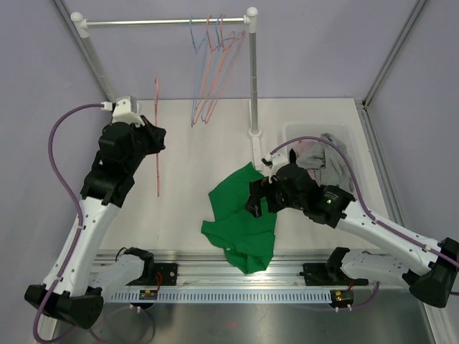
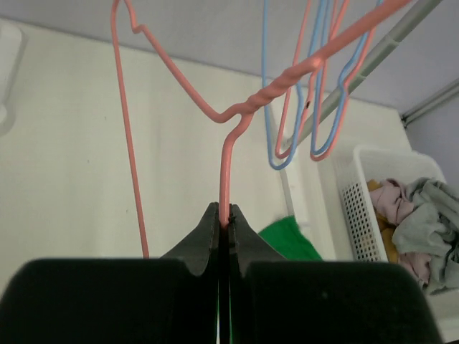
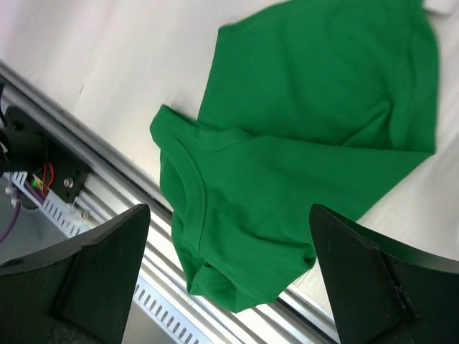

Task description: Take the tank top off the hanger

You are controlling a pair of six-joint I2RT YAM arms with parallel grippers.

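Your left gripper [image 2: 224, 218] clamps the pink hanger [image 2: 240, 115]; your right gripper [image 3: 229, 229] gapes above the green tank top [image 1: 240, 215] at six o'clock.

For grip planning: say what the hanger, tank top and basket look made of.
Hanger: thin wire, probably metal under a smooth pink coating; twisted neck.
Tank top: soft matte green knit, maybe cotton; folds limply, banded hems.
Basket: white plastic, apparently; moulded perforated wall.

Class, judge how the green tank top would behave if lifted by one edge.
The green tank top would probably droop and fold: it lies rumpled, one end sagging over the table edge. Being thin cloth, it likely weighs little. Pushed, it would probably bunch up, not roll.
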